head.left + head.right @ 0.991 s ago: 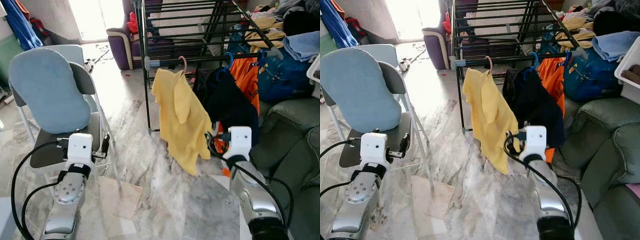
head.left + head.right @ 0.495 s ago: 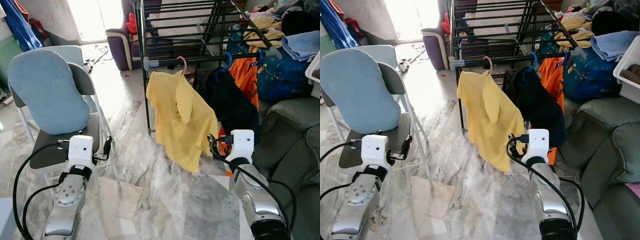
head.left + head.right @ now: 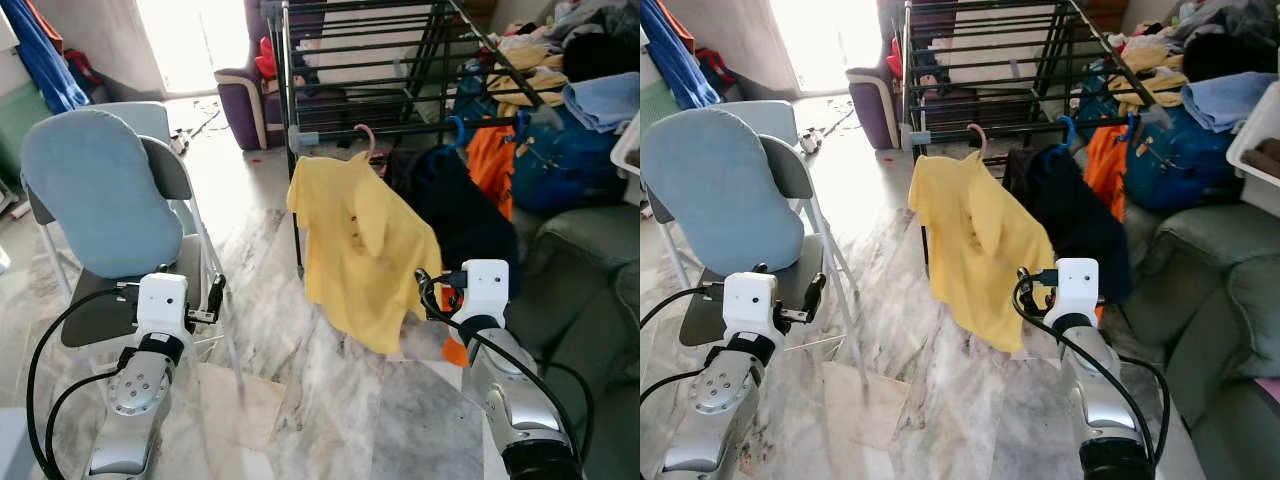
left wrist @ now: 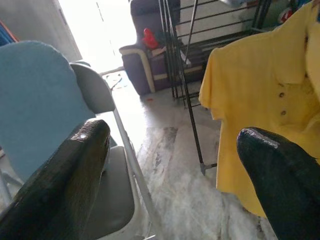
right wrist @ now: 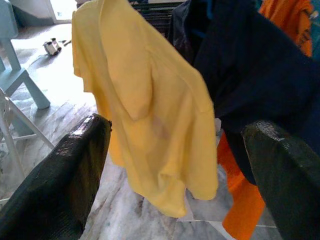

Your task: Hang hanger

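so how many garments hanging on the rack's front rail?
3: yellow polo shirt on a pink hanger, dark navy garment beside it, orange shirt further right. More may hide behind them.

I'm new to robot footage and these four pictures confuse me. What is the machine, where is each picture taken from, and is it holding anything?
It is a walking humanoid robot with two silver arms, each ending in two long black fingers. The two wide pictures come from cameras in its head, looking forward and down. The other two come from cameras on its wrists, looking along the fingers.

The left gripper is open beside a folding chair with a blue cushion. The right gripper is open too, facing the clothes, and holds nothing.

A yellow shirt hangs by a pink hanger on a black drying rack. Next to it hang a dark garment and an orange one. Below is a marble floor; a green sofa stands at the robot's right.
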{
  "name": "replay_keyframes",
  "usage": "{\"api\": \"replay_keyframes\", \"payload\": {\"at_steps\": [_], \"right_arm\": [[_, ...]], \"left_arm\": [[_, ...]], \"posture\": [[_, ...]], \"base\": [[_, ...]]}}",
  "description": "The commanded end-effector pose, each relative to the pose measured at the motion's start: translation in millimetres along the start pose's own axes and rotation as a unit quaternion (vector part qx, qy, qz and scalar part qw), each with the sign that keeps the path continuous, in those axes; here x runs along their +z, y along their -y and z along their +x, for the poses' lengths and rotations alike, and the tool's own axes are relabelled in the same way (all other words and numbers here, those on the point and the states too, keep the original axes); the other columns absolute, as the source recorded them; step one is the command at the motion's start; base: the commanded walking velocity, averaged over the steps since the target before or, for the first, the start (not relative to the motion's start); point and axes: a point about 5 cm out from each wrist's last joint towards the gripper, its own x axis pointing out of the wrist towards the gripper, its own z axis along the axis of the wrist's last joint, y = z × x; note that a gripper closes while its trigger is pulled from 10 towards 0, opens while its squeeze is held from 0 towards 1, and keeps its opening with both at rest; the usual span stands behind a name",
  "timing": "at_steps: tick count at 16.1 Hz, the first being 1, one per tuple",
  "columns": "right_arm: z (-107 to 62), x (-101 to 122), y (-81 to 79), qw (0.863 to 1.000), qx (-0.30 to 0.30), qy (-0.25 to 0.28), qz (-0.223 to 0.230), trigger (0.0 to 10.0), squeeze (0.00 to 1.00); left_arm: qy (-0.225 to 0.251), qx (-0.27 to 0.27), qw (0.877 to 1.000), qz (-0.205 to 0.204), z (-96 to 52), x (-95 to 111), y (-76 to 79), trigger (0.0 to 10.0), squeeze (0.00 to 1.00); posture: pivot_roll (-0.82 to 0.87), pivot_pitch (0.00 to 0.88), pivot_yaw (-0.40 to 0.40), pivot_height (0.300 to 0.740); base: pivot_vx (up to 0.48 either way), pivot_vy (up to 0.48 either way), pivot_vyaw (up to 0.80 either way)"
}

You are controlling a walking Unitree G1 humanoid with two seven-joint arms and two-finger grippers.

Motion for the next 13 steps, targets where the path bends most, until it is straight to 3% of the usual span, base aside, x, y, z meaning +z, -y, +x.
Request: {"api": "replay_keyframes", "payload": {"at_steps": [1, 8, 13], "right_arm": [[2.9, 9.0, -3.9, 1.0, 0.009, 0.016, 0.003, 10.0, 0.0], [3.7, 9.7, -6.3, 1.0, 0.013, 0.016, 0.006, 10.0, 0.0], [3.5, 8.8, -6.8, 1.0, 0.014, 0.014, 0.006, 10.0, 0.0]], "left_arm": [[-0.002, 0.003, 1.0, -0.001, -0.3, -1.2, -2.1, 10.0, 0.0], [-0.003, 0.002, 1.0, -0.002, 0.7, -1.7, -1.8, 10.0, 0.0], [-0.008, 0.004, 1.0, -0.008, 0.0, -3.9, -0.5, 10.0, 0.0]], "posture": [[-0.08, 0.0, 0.058, 0.74], [-0.08, 0.0, 0.057, 0.74], [-0.08, 0.0, 0.056, 0.74]], "base": [[0.352, 0.0, 0.0], [0.363, 0.0, 0.0], [0.353, 0.319, 0.0]]}}
